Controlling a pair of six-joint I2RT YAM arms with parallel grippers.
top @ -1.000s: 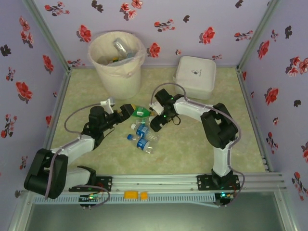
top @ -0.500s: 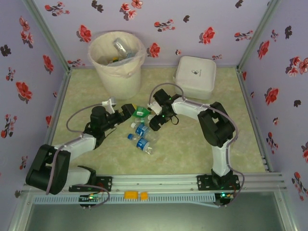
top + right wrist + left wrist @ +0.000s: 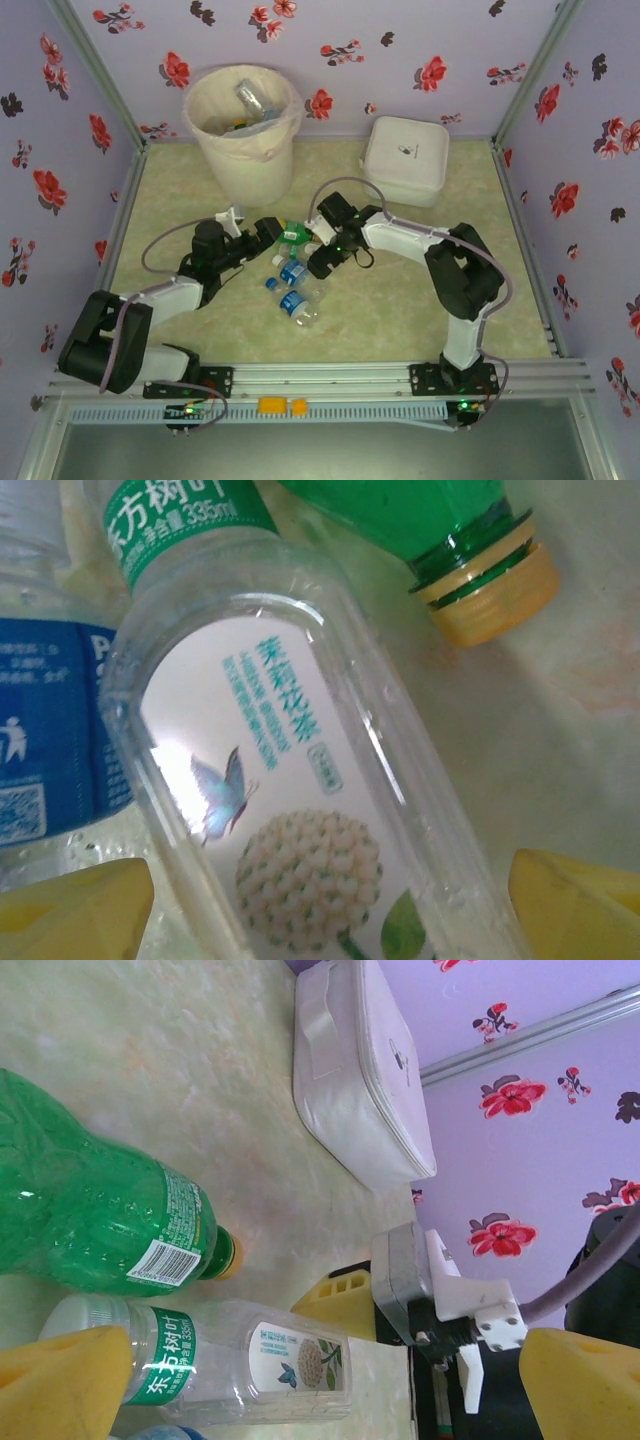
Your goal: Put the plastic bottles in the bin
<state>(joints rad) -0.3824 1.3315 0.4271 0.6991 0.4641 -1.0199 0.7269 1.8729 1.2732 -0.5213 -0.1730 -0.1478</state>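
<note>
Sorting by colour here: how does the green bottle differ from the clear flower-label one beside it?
The green bottle is green plastic; the clear bottle is see-through. The green bottle's label is green with a barcode; the clear bottle's is white with a flower and butterfly, plus a green band. Both lie on their sides, side by side on the table.

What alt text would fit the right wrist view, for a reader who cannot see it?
A clear bottle with a white butterfly-and-flower label lies on the table between the two yellow fingertips of the right end effector. A green bottle with a yellow cap is at the top, and a blue-labelled bottle at the left.
</note>
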